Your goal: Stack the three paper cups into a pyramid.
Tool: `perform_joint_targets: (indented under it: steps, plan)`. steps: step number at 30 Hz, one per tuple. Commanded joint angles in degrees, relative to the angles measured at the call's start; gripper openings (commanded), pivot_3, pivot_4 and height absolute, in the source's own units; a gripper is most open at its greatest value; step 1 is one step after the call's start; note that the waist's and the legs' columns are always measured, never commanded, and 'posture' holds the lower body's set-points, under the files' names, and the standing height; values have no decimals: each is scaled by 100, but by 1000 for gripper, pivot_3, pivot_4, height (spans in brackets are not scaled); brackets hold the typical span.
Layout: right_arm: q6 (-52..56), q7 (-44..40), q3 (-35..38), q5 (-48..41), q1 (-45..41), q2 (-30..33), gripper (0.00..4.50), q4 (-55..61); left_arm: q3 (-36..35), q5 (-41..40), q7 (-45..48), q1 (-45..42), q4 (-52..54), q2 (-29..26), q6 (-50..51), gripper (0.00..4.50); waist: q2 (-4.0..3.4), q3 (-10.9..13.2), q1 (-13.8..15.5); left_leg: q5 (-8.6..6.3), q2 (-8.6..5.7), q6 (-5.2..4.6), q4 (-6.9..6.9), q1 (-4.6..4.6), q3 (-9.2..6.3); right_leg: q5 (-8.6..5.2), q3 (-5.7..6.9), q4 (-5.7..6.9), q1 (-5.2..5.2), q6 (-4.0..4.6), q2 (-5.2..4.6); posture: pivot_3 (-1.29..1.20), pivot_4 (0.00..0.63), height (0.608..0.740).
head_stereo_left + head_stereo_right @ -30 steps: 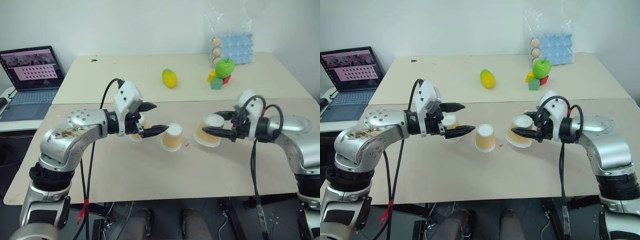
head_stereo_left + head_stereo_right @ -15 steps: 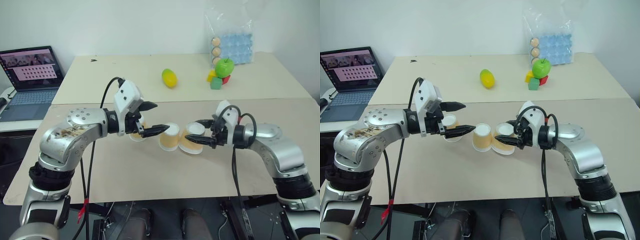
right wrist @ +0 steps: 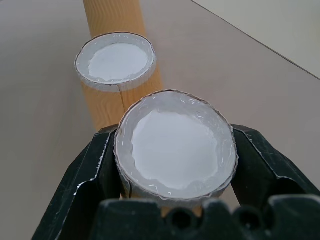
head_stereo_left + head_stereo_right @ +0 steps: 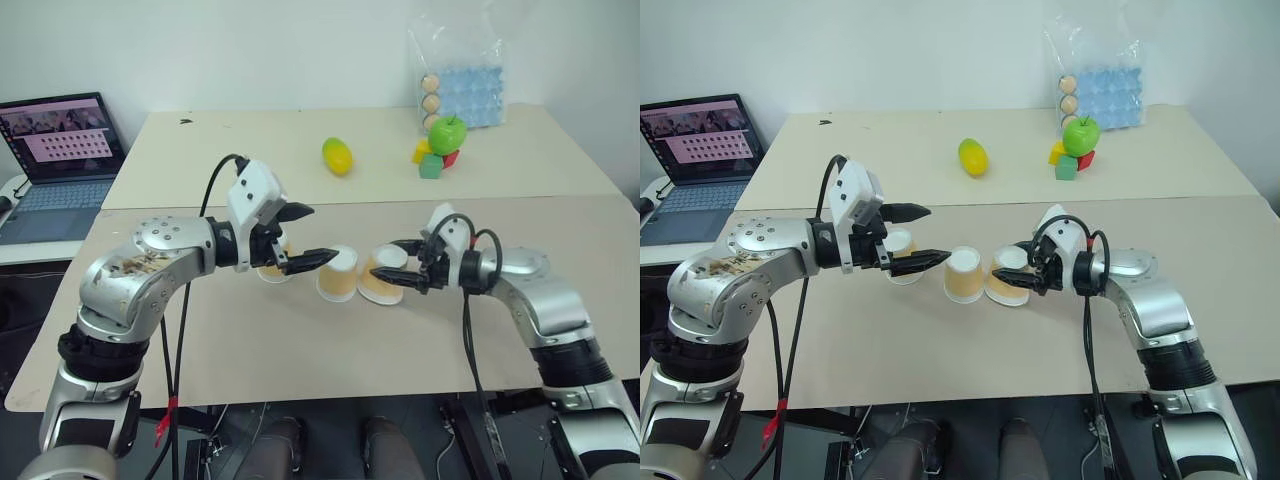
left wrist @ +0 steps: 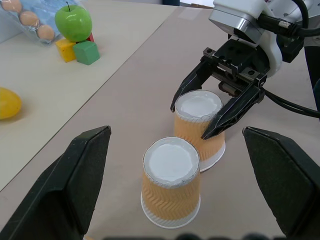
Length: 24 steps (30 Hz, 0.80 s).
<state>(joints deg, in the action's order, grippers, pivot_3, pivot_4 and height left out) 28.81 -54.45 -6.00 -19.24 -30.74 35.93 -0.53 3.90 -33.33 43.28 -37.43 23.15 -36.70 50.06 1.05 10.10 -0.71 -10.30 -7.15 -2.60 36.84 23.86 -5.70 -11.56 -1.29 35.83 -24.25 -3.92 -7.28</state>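
Two pale tabletops (image 4: 300,330) meet along a seam running left to right, with a white wall behind them. On the near top, three paper cups stand upside down in a loose row. The left cup (image 4: 900,243) sits behind the left gripper (image 4: 297,238), whose fingers stand wide apart with nothing between them; the arm reaches in from the left with its elbow bent and the gripper pointing rightward, hovering above the surface. The middle cup (image 4: 338,274) stands free just right of the lower left fingertip. The right cup (image 4: 382,276) is just beside the middle cup, almost touching it, and the right gripper (image 4: 402,264) is clenched on its upper part, one finger on each side, as the right wrist view shows plainly. The right arm comes in from the right, forearm sloping down toward the centre and gripper pointing leftward.

Open tabletop lies nearer than the cups all the way to the front edge, and more bare surface stretches right of the right arm. On the far top rest a yellow-green fruit (image 4: 338,156), a green apple (image 4: 449,133) on coloured blocks (image 4: 431,165), and a bag of eggs (image 4: 463,75) at the back. A laptop (image 4: 62,150) stands open beyond the left edge.
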Motion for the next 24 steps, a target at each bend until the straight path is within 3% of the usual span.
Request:
perform_joint_targets:
  steps: [1,4,11,20,24]
  plan:
    - [-269,-40,167,20,-157,-32,3717,-116,-120,4,-26,-44,201,-44,-97,4500,0,0,1,0,0,0,0,0,0,0,0,0,0,0,0,0,150,740]
    - [-332,49,180,93,-149,-30,4416,-128,-120,10,-39,-62,179,-33,-95,4500,0,0,1,0,0,0,0,0,0,0,0,1,0,1,0,0,150,740]
    - [59,-39,510,-234,-172,149,4416,219,-143,-46,-35,-35,215,-43,-45,4500,0,0,1,0,0,1,0,0,0,1,0,1,-1,1,1,0,150,740]
    - [1460,-436,1503,-1697,-271,932,4416,1147,-200,-70,8,-27,156,-92,-44,4500,1,1,2,-2,1,1,0,0,-3,-2,1,-2,2,-3,0,0,150,740]
    - [2081,-848,2324,-2835,-332,1424,4416,1573,-276,-113,45,42,171,-169,-7,4500,-4,4,12,-1,3,1,0,2,-2,-15,0,0,-1,-24,-3,0,150,740]
